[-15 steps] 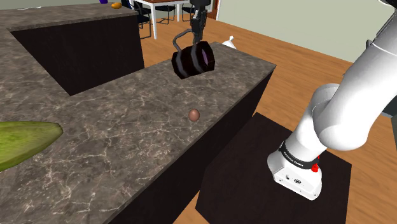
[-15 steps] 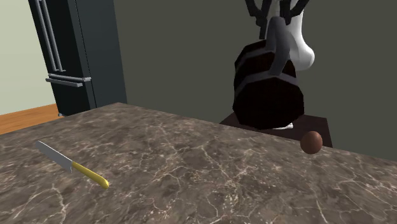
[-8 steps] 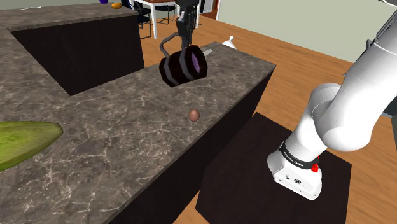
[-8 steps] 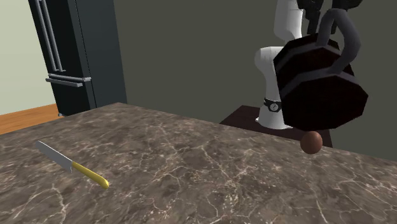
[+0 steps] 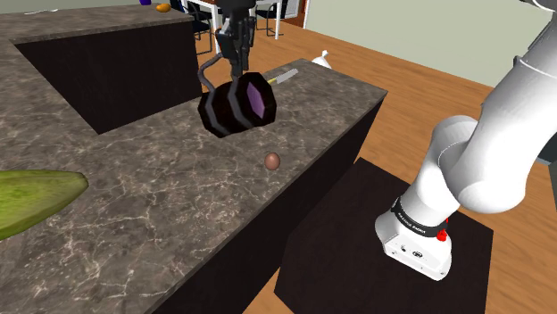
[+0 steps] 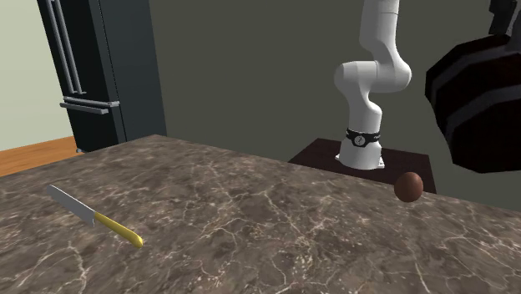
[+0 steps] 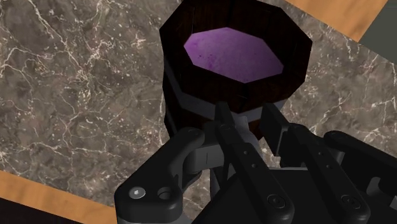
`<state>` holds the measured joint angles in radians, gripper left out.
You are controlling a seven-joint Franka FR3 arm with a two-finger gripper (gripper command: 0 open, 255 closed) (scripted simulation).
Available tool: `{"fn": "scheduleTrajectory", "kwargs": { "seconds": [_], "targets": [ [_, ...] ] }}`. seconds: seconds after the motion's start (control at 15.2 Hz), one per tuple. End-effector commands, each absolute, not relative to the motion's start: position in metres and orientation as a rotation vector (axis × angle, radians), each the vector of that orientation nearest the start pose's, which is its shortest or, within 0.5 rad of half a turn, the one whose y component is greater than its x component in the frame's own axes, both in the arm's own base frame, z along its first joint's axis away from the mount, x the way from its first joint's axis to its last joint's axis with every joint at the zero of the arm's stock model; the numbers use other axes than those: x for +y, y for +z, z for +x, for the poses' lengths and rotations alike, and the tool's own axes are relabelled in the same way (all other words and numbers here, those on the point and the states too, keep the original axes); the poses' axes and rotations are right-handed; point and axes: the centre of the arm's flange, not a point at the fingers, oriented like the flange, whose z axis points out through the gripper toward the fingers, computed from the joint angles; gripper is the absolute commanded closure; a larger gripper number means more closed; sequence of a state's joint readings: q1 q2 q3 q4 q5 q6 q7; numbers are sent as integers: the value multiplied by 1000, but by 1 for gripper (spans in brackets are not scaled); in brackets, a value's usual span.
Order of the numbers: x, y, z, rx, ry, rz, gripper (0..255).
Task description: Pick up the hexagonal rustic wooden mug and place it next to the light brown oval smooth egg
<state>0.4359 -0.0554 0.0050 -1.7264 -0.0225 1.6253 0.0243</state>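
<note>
Shoulder view has the claw point(image 5: 234, 61) pinched narrowly on the handle point(image 5: 209, 77) of the dark mug point(image 5: 239, 103) above the counter point(image 5: 161, 165).

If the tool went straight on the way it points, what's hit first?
The mug hanging from the tool leads and would likely touch the marbled countertop first. The egg sits off to the side, seemingly outside that line.

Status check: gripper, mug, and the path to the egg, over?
Gripper jaws shut on handle of mug. Mug hanging tilted above counter. Egg on counter, nothing between.
</note>
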Motion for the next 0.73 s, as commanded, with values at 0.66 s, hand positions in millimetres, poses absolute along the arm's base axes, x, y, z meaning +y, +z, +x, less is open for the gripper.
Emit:
{"fn": "scheduleTrajectory", "kwargs": {
  "seconds": [0.66],
  "targets": [
    [353,590,452,-657,59,-3104,255]
  ]
}}
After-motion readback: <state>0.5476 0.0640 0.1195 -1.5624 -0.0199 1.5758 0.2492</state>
